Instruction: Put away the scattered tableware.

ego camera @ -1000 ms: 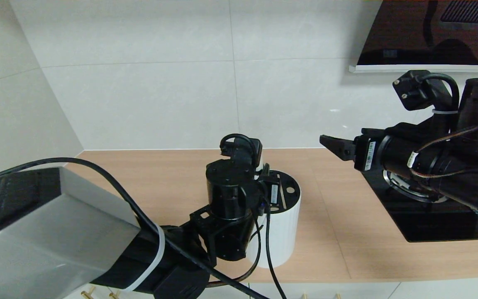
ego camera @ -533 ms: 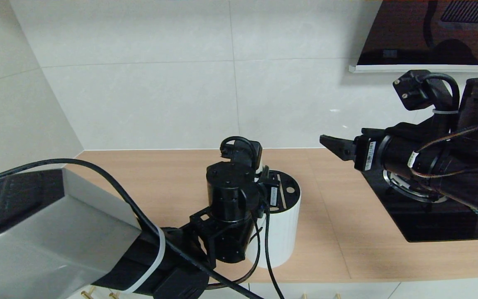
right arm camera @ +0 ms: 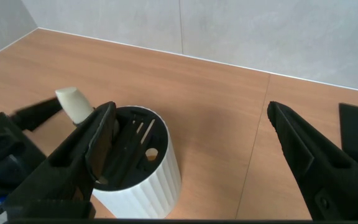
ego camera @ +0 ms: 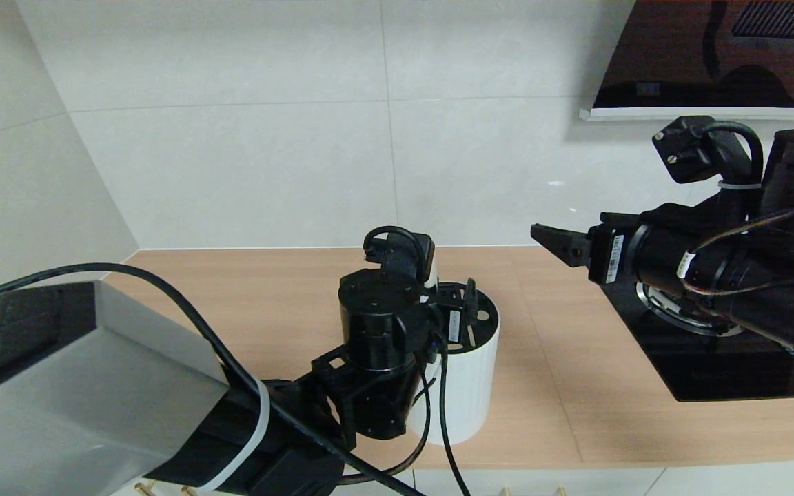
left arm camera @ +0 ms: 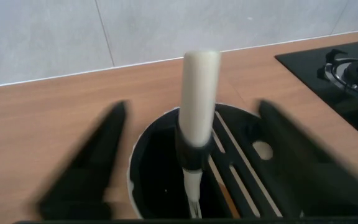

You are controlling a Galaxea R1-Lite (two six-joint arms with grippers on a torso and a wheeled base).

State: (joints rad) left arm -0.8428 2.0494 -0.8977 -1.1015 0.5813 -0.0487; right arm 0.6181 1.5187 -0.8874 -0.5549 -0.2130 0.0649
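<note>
Since the left gripper (left arm camera: 190,124) spreads wide and empty either side of the cream-handled utensil (left arm camera: 199,87), backing straight out, level along the fingers, would best clear the handle without knocking it. That utensil stands in the white holder (ego camera: 469,386) near its 11 o'clock rim, long axis almost vertical, handle up, working end down inside. At the holder's 2 o'clock hangs the right gripper (ego camera: 552,242), open and empty.
</note>
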